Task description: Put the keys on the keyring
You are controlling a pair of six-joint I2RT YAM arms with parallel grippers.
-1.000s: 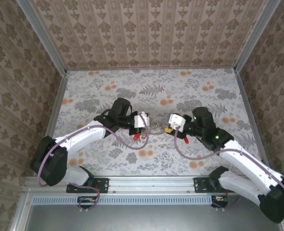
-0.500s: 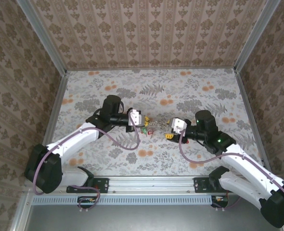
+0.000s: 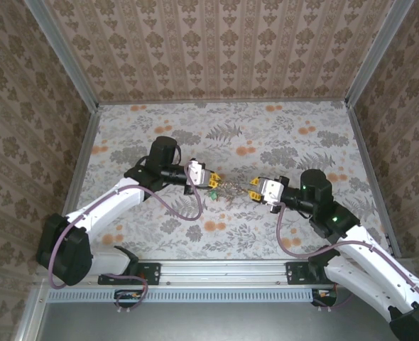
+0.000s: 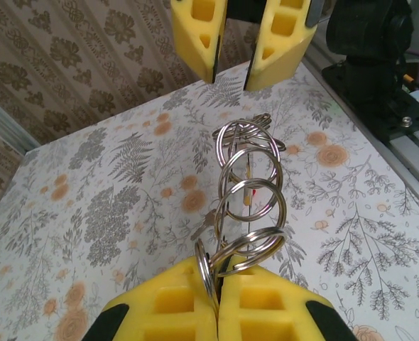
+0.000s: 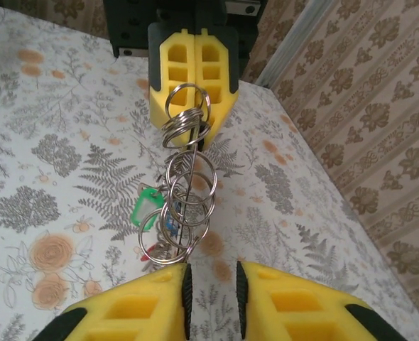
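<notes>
**At centre of desk (image 3: 287, 135): keyring (image 3: 231, 186) with keys (image 5: 147, 208)**

Keyring. A string of linked steel rings, stretched in a nearly straight line from one hand to the other over the floral desk. A thin straight wire runs along the string through several of the rings.

Keys. They are bunched on the rings at the half nearer the left hand and hang below the line. One has a green plastic head, and a blue head shows just behind it through the rings. Other colours are too small to tell. Whether the keys touch the desk cannot be told.

Left hand (image 4: 216, 268). Its yellow fingers are pressed together, pinching the end ring, which stands edge-on between the pads. The hand points across the desk at the right hand.

Right hand (image 5: 213, 273). Its fingers stand a narrow gap apart, facing the left hand. The far end of the string lies just at the fingertips and the thin wire runs into the gap. No pad is seen pressing on it.
</notes>
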